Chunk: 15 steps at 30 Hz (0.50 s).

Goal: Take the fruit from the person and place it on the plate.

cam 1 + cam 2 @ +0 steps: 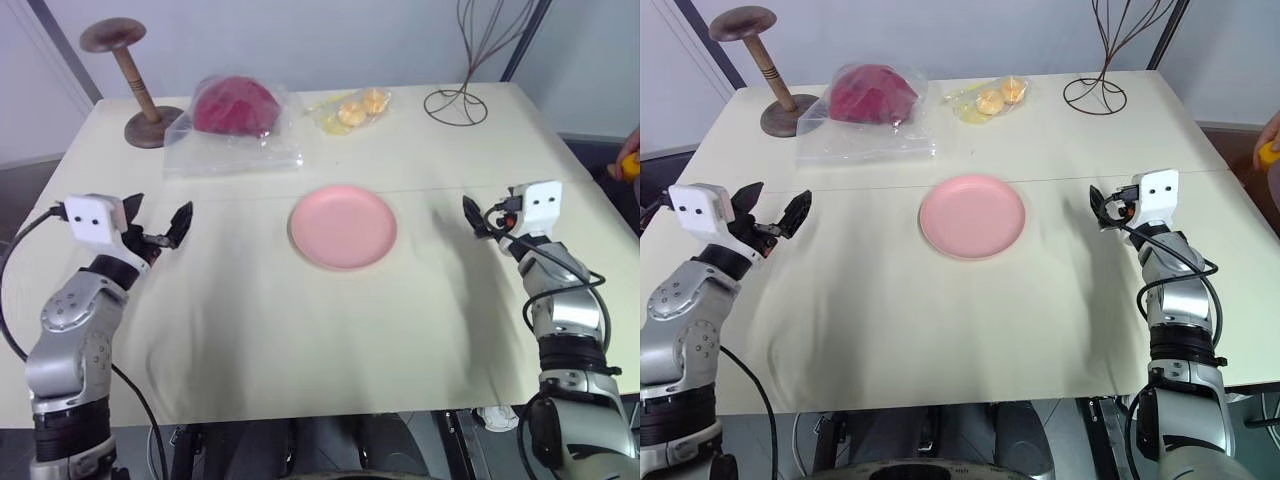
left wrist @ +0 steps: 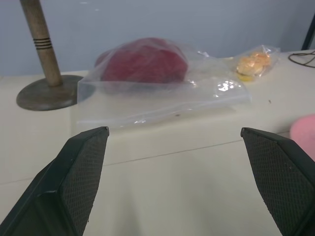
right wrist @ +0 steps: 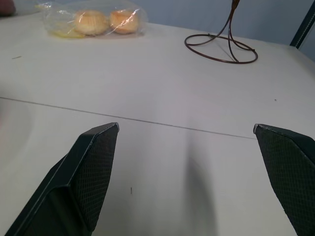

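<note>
Showing yellow-orange fruit at table edge in person's hand; both grippers spread, empty.

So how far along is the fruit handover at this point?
Nothing is done yet. The pink plate lies bare on the table. The fruit is in the person's hand at the table's right edge, not handed over. Both the left gripper and right gripper hover open above the table, holding nothing. Left to do: take the fruit and set it on the plate.
</note>
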{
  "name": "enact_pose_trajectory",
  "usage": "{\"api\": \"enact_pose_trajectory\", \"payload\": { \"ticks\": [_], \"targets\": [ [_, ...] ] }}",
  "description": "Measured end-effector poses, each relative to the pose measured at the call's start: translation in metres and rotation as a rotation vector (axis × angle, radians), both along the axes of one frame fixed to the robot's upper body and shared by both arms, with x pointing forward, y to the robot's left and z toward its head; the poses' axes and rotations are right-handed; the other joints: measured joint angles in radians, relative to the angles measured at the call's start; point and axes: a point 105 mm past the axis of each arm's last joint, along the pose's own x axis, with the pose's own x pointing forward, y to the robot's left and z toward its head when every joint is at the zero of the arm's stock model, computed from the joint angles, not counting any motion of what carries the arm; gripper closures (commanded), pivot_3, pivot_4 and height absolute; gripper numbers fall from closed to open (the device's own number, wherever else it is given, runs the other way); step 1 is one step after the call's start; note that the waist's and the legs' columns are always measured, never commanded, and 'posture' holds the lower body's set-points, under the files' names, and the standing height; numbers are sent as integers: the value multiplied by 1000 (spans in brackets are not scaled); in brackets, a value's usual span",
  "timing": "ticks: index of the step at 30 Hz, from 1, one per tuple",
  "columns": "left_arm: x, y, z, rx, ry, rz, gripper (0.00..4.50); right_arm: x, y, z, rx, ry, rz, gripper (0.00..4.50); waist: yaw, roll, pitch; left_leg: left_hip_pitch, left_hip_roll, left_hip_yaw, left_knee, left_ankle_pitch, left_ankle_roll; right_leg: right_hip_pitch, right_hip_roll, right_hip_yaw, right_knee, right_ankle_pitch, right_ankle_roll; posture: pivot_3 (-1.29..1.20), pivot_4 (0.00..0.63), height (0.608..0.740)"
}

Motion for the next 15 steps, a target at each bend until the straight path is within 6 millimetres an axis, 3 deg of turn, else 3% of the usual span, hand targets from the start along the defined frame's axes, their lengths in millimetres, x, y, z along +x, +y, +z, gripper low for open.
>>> {"api": "enact_pose_trajectory", "payload": {
  "ticks": [15],
  "targets": [
    [2,-6,0,-5,-4,-23,0,-3,-3,-7,1,20,-12,27,0,0,0,0,0,0,0,0,0,0,0,0,0,0,0,0,150,740]
  ]
}}
